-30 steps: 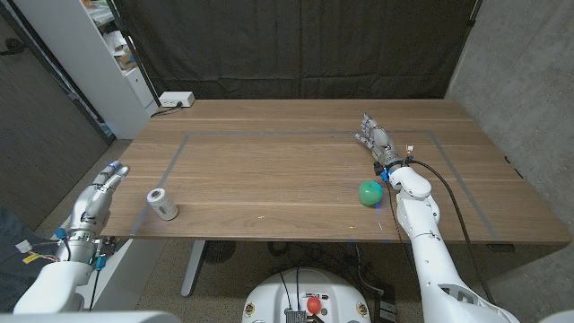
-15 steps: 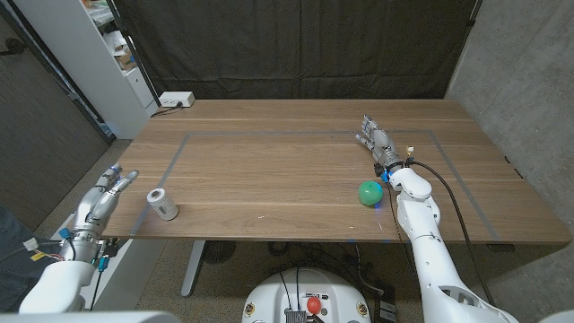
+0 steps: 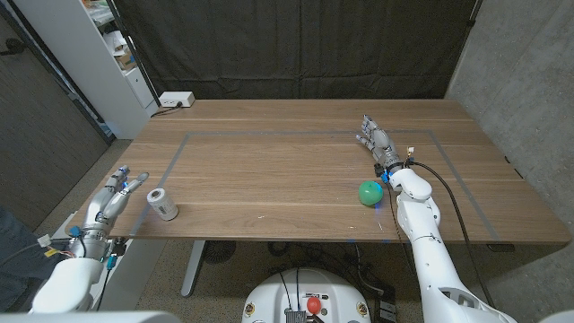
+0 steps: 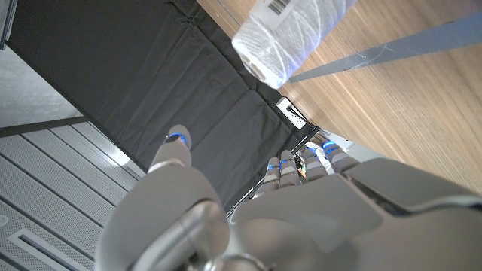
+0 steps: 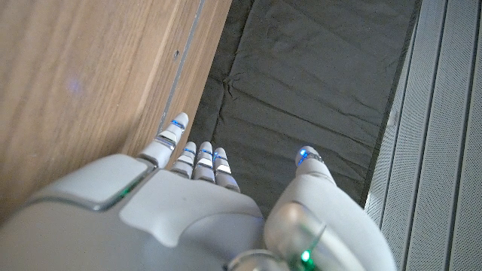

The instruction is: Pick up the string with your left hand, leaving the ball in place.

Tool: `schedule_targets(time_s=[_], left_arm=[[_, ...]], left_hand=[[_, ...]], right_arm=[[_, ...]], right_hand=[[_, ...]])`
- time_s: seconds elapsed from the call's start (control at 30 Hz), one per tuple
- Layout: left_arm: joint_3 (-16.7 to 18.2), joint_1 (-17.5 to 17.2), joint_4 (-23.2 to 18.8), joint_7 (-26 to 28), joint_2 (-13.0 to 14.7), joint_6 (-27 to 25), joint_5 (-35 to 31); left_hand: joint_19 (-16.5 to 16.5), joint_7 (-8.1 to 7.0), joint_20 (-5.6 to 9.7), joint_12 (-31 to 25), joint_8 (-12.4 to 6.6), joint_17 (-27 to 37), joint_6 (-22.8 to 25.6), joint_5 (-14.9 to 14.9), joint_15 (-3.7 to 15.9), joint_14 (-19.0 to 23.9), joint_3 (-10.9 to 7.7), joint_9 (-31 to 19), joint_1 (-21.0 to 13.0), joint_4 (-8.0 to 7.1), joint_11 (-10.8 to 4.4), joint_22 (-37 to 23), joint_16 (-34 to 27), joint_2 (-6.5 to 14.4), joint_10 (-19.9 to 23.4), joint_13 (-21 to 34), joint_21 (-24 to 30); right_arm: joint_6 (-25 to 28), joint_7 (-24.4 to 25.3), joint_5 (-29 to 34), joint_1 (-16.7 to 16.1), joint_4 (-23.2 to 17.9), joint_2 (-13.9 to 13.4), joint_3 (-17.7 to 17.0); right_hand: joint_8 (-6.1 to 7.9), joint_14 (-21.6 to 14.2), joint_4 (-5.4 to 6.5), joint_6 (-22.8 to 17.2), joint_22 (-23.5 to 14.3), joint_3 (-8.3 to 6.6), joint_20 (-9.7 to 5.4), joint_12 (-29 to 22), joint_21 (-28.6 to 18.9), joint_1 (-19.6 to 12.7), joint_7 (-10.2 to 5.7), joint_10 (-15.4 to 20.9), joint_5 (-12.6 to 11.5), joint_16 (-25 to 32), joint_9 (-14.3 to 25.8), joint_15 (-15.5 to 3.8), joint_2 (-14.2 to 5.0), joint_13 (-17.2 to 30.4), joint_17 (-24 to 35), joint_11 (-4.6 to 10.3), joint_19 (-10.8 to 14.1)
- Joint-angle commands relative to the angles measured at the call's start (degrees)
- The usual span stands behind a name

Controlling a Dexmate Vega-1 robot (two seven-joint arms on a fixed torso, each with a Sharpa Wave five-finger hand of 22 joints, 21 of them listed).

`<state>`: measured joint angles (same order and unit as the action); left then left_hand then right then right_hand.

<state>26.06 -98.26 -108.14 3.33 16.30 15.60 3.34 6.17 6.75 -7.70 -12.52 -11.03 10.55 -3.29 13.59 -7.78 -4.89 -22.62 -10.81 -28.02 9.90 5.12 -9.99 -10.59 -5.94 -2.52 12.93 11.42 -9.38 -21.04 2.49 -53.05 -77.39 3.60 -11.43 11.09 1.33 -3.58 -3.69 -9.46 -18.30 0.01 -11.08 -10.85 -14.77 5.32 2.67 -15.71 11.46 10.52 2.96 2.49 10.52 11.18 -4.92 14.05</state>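
Note:
A white spool of string [image 3: 162, 204] stands upright near the table's front left; in the left wrist view the spool [image 4: 290, 34] shows a barcode label. My left hand [image 3: 116, 197] is open with its fingers stretched out, just left of the spool at the table's left edge, holding nothing. The left hand [image 4: 248, 218] also shows from behind in its wrist view. A green ball [image 3: 370, 192] sits on the right half of the table. My right hand [image 3: 378, 142] is beyond the ball, open with fingers extended; in the right wrist view the hand [image 5: 196, 211] holds nothing.
Blue tape [image 3: 269, 135] marks a rectangle on the wooden table [image 3: 287, 179]. A white power strip [image 3: 176, 100] lies at the back left corner. A white shelf unit [image 3: 108, 54] stands left of the table. A dark curtain hangs behind.
My left hand has moved right and forward toward the spool, from beside the table's left edge. The right hand, ball and spool have not moved.

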Motion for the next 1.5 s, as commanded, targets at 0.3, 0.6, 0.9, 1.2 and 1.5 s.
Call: schedule_targets(time_s=[0.3,0.6,0.9,1.2,1.5], left_arm=[[-2.28,-2.92,-2.22,3.12,-0.58,-2.63,-2.75],[-3.46,-3.41,-2.8,4.05,-0.62,-2.94,-3.64],[-5.07,-2.85,-3.85,5.21,0.19,-5.33,-5.5],[-6.12,-2.54,-3.17,5.28,0.74,-6.02,-5.06],[-6.19,-3.66,-4.31,5.89,0.82,-6.88,-5.06]], left_hand=[[0.03,1.01,-0.5,-0.3,-0.54,0.08,0.25,0.47,-0.26,-0.62,-0.17,-0.17,-1.61,0.25,-0.21,-0.25,-0.11,0.02,-0.29,0.37,-0.05],[0.13,1.11,-0.59,-0.46,-0.75,0.08,0.54,0.52,-0.3,-0.69,-0.32,-0.17,-2.66,0.18,0.0,-0.27,-0.16,0.03,-0.27,0.49,-0.11],[0.07,0.86,-0.59,-0.71,-0.94,0.08,0.87,0.54,-0.04,-0.5,-0.48,-0.18,-3.57,0.11,-0.45,-0.29,-0.28,0.09,0.06,0.59,-0.09],[0.01,0.68,-0.57,-0.89,-1.16,0.07,1.37,0.51,0.13,-0.3,-0.62,-0.18,-4.32,0.05,-0.63,-0.3,-0.38,0.2,0.32,0.66,-0.07],[-0.02,0.6,-0.54,-0.97,-1.24,0.07,1.56,0.46,0.17,-0.3,-0.75,-0.18,-4.99,0.0,-0.68,-0.31,-0.38,0.29,0.34,0.73,-0.06]], right_arm=[[-1.23,-0.91,-1.35,0.26,1.86,-0.25,-0.45],[-1.42,-1.44,-2.13,0.03,2.3,-0.53,-0.98],[-2.06,-2.12,-2.81,-0.02,3.3,-1.21,-1.62],[-2.03,-2.31,-3.28,-0.1,3.94,-1.3,-1.93],[-2.76,-2.61,-3.56,-0.43,4.11,-1.47,-2.09]], right_hand=[[0.23,-0.53,-0.65,-0.39,-0.23,-0.07,0.31,-0.14,0.06,-0.84,-0.06,0.23,-0.34,0.07,0.29,0.11,0.05,0.25,0.12,-0.18,0.06],[0.2,-0.57,-0.78,-0.35,-0.24,-0.02,0.29,-0.12,0.05,-0.96,-0.07,0.21,-0.38,0.07,0.29,0.1,0.11,0.25,0.13,-0.18,0.07],[0.2,-0.57,-0.81,-0.38,-0.24,0.05,0.33,-0.14,0.04,-0.95,-0.08,0.29,-0.42,0.08,0.3,0.12,0.12,0.26,0.18,-0.21,0.06],[0.18,-0.62,-0.79,-0.37,-0.25,0.12,0.36,-0.14,0.04,-0.86,-0.18,0.31,-0.42,0.12,0.3,0.13,0.1,0.26,0.23,-0.16,0.04],[0.17,-0.6,-0.79,-0.36,-0.25,0.18,0.46,-0.16,0.05,-0.82,-0.23,0.39,-0.44,0.12,0.3,0.06,0.09,0.27,0.26,-0.19,0.0]])
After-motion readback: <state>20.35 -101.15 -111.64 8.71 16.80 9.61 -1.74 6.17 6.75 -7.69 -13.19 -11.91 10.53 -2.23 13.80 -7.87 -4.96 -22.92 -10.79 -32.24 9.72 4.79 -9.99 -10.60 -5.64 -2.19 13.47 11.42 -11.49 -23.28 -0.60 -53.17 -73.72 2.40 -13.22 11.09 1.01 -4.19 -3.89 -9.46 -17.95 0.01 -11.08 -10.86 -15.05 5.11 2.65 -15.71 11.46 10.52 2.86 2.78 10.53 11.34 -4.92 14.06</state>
